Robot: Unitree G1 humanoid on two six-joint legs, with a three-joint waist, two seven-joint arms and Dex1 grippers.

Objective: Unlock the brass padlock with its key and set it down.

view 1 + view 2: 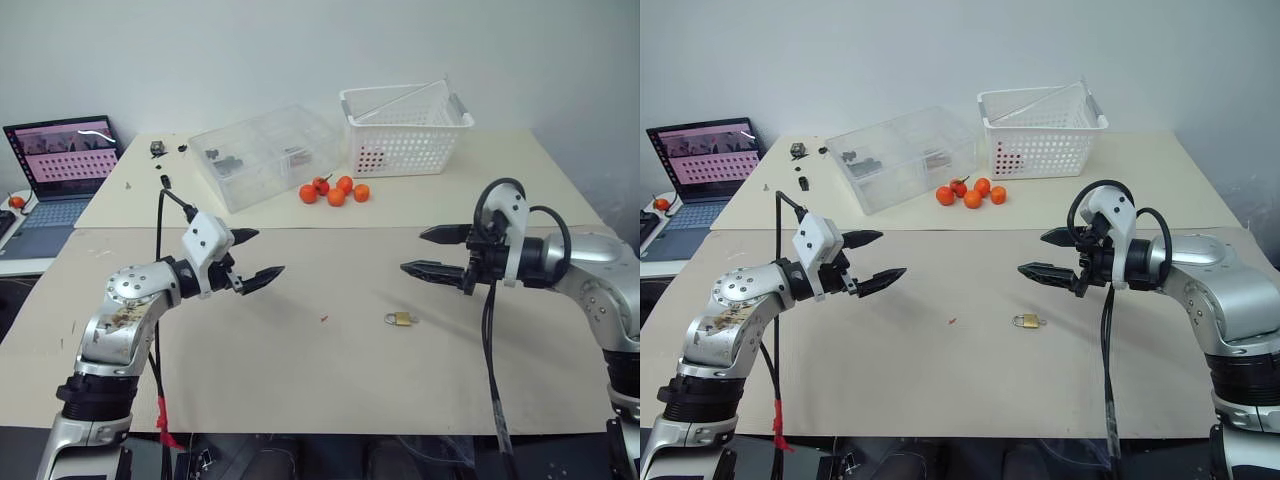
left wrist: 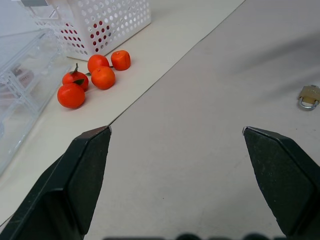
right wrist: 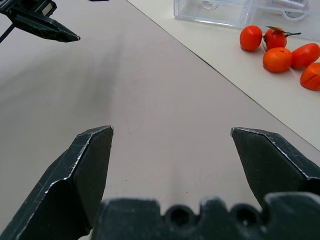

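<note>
The brass padlock (image 1: 401, 319) lies flat on the worktop (image 1: 300, 370), right of its middle and nearer the front edge than the back; the right gripper (image 1: 428, 251) hangs above and just behind it, jaws spread wide and holding nothing; the left gripper (image 1: 257, 255), equally wide and bare, hovers well apart toward the left edge; bare board surrounds the lock, with the orange fruits (image 1: 334, 190), clear box (image 1: 265, 155) and white basket (image 1: 405, 128) near the back edge.

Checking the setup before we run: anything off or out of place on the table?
Nothing much: the brass padlock lies alone on the mat, with its key sticking out of its right end. A tiny red speck sits to its left. Both hands, left hand and right hand, hover open, empty.
</note>
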